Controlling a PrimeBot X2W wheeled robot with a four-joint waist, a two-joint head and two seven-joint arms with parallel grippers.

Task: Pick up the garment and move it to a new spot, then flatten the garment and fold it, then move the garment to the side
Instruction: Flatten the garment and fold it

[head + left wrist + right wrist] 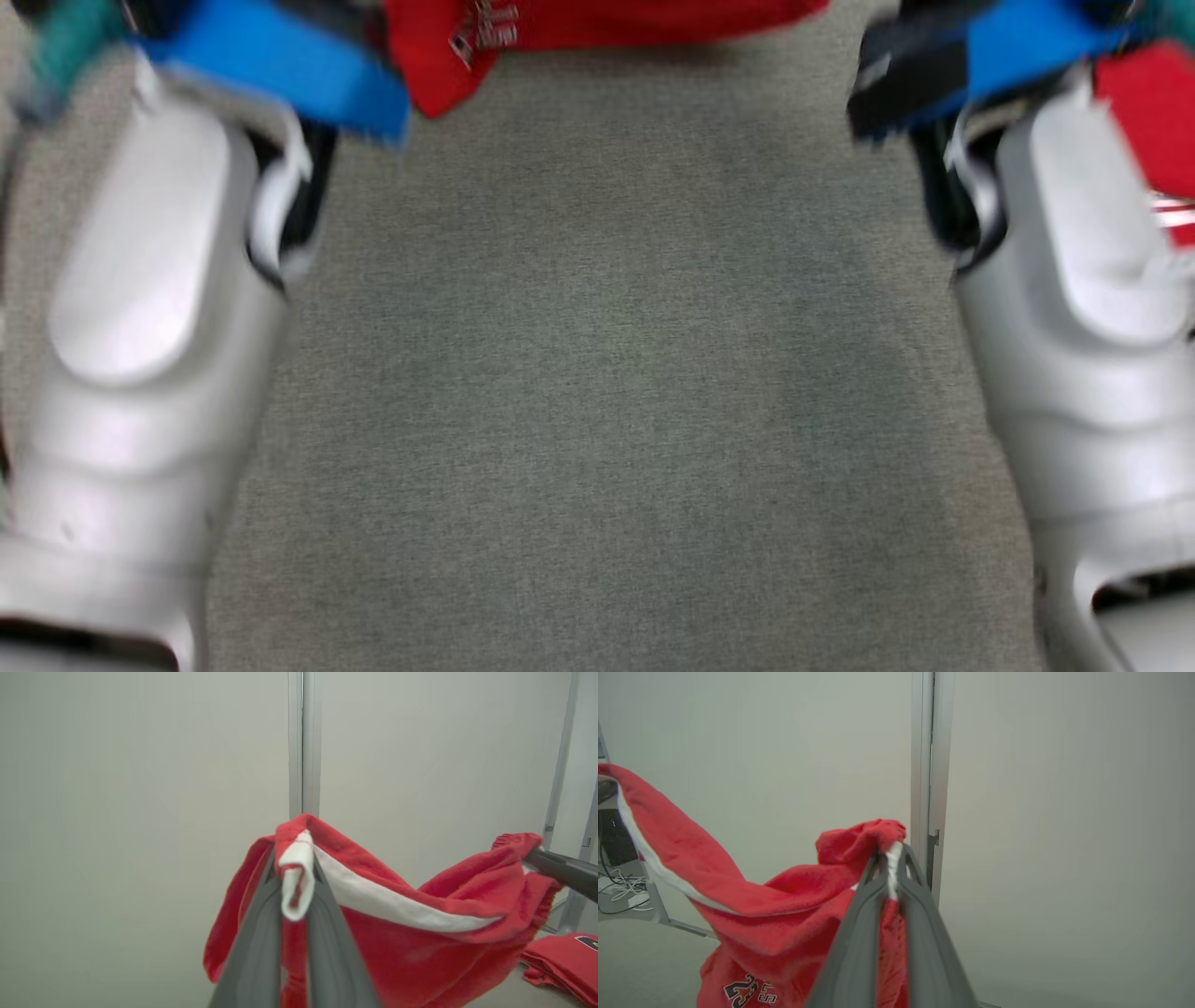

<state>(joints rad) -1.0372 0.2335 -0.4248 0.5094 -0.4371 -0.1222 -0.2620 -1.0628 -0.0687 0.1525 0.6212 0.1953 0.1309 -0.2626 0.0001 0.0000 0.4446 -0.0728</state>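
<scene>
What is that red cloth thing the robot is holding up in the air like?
The soft red fabric garment looks fleecy, with a white stripe along one side, a gathered stretchy edge and a dark number print outlined in white. It is crumpled, not flat. The left gripper and the right gripper are each shut on an edge, so it hangs sagging between them before a pale wall.
</scene>
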